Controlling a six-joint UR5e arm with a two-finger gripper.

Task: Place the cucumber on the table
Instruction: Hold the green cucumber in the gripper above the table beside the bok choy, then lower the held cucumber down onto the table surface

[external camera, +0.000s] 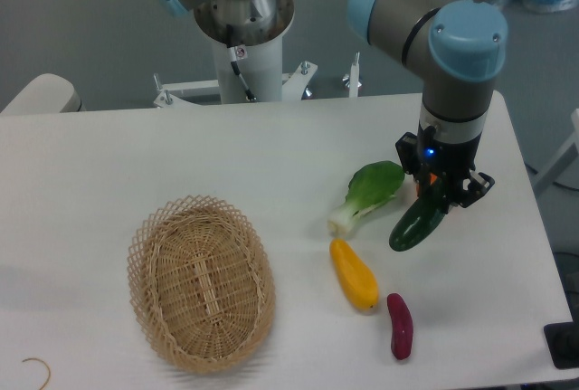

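The dark green glossy cucumber (418,221) hangs tilted over the right part of the white table (109,164), its lower end pointing down-left. My gripper (441,191) is shut on the cucumber's upper end, and the fingers are partly hidden behind the gripper body. Whether the cucumber's lower tip touches the tabletop cannot be told from this view.
A light-green leafy vegetable with a white stalk (366,195) lies just left of the cucumber. A yellow squash (354,273) and a purple-red sweet potato (399,326) lie in front. An oval wicker basket (200,280) stands at the front left. The table's right edge is close by.
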